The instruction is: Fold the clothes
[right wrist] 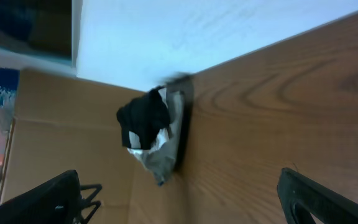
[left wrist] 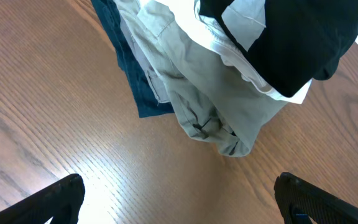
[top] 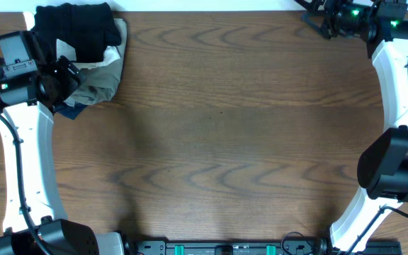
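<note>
— Across the overhead view, what takes up the most room?
— Brown wooden table (top: 218,142); it fills nearly everything. Next come two white arms. The left arm (top: 27,163) runs along the 9 o'clock side. The right arm (top: 399,78) runs along 3 o'clock and bends up toward 1.
— And the cloth?
— One stack (top: 101,85) sits at 11 o'clock, close to the table's far edge. The clothes (top: 73,28), black and soft, lie bunched on top of it. A white layer (left wrist: 225,53) shows just under them. Below that is a khaki garment (left wrist: 204,93), rumpled and spreading toward the stack's 5 o'clock. A navy piece (left wrist: 129,68) peeks out at the bottom, flat on the wood.
— What about the tools?
— The left gripper (left wrist: 180,198) hangs just beside the stack, at its 8 o'clock. Its jaws are spread wide, with only bare wood between them and no cloth touched. The right gripper (right wrist: 179,199) is at 1 o'clock, well apart from the stack. It is also spread wide and holds nothing.
— Anything smaller?
— The dark fingers (left wrist: 55,199) show only at the lower corners of each wrist view.
</note>
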Motion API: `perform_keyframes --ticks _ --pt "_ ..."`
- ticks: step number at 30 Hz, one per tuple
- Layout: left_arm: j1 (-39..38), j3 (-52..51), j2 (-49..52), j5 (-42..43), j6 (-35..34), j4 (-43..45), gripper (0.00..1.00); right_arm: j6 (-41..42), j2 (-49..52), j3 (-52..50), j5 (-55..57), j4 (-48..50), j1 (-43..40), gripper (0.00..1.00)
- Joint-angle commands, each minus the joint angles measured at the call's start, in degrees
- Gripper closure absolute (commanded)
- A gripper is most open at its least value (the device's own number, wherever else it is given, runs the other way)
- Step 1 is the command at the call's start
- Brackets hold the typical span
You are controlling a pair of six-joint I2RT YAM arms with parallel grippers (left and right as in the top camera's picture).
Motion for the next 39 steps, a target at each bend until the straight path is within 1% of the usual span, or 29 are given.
perform_keyframes --ticks 1,3,4,6,9,11,14,18,20,23,27,30,33,39 --pt "0.35 0.33 0.22 -0.68 0.52 -0.15 0.02 -13.46 -1.05 0.11 -3.67 -1.53 -1.2 0.01" --pt "0.35 0.33 0.22 -0.68 0.52 -0.15 0.02 -24.55 -1.2 0.11 -8.72 -3.23 -2.1 0.01" --pt "0.35 0.33 0.22 -0.68 0.52 -0.15 0.02 -28.06 -1.27 0.11 -10.21 -3.78 -2.71 0.01" --pt "0.35 0.33 0.22 -0.68 0.52 -0.15 0.02 -32.5 -1.29 0.11 -9.53 -3.39 -4.04 0.01" --pt "0.35 0.33 0.22 -0.68 0.52 -0.15 0.02 -40.94 -2.03 0.09 -3.61 -3.87 -5.55 0.01" --pt "0.35 0.33 0.22 -0.68 0.52 -0.15 0.02 -45.62 -4.46 0.04 4.33 -5.46 -4.96 0.01" --pt "0.35 0.33 0.22 -0.68 0.52 -0.15 0.02 -46.56 -9.64 0.04 18.34 -6.99 -2.91 0.01" --pt "0.35 0.33 0.22 -0.68 0.52 -0.15 0.02 -46.58 -18.45 0.04 40.37 -7.54 1.92 0.01" --pt "0.35 0.33 0.22 -0.68 0.52 -0.17 0.02 -46.6 -22.51 0.0 47.08 -8.66 3.89 0.01" --pt "0.35 0.33 0.22 -0.68 0.52 -0.17 0.02 -46.6 -28.41 -1.55 51.23 -9.09 5.75 0.01" --pt "0.35 0.33 0.22 -0.68 0.52 -0.15 0.02 -46.42 -37.44 -10.47 51.43 -3.3 6.54 0.01" --pt "0.35 0.33 0.22 -0.68 0.52 -0.15 0.02 -45.4 -45.18 -22.69 51.41 4.55 7.08 0.01" --pt "0.35 0.33 0.22 -0.68 0.52 -0.15 0.02 -42.56 -53.53 -35.89 51.17 12.02 7.54 0.01" --pt "0.35 0.33 0.22 -0.68 0.52 -0.17 0.02 -41.97 -69.35 -58.82 48.3 20.5 8.24 0.01"
